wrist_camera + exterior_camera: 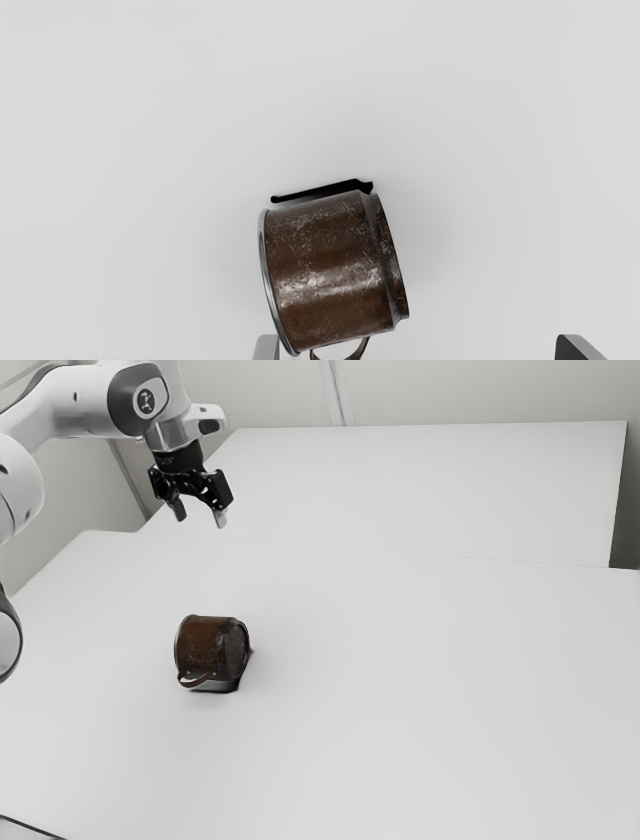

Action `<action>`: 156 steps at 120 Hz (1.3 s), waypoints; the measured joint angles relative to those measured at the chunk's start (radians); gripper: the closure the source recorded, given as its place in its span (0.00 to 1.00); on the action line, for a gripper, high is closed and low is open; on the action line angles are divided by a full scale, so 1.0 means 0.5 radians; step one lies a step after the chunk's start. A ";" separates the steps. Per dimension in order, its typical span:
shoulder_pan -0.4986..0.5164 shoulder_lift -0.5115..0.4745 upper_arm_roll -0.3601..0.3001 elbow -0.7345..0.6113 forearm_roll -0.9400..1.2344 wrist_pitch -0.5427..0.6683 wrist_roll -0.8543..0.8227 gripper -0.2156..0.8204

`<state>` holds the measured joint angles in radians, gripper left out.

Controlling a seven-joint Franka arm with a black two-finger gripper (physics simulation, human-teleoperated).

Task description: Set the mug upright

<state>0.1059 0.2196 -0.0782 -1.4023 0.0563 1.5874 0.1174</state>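
The mug [208,647] lies on its side on the table [430,690], its rim facing the exterior view's left and its base facing the exterior view's right. The body is brown with scratched, worn patches; the rim is metallic grey. The handle [194,680] extends from the side of the mug. A dark shadow lies alongside the mug. The gripper [199,518] is above the table, apart from the mug, with its fingers [266,348] set wide and nothing held between them.

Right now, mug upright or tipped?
Tipped: the mug lies on its side on the table, base toward the exterior view's right, rim toward its left, handle sticking out sideways.
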 joint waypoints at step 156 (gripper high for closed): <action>0.409 0.277 0.721 -0.796 -1.964 -0.153 0.871 0.21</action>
<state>0.3105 0.3583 0.2822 -1.8004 -0.9258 1.5108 0.5531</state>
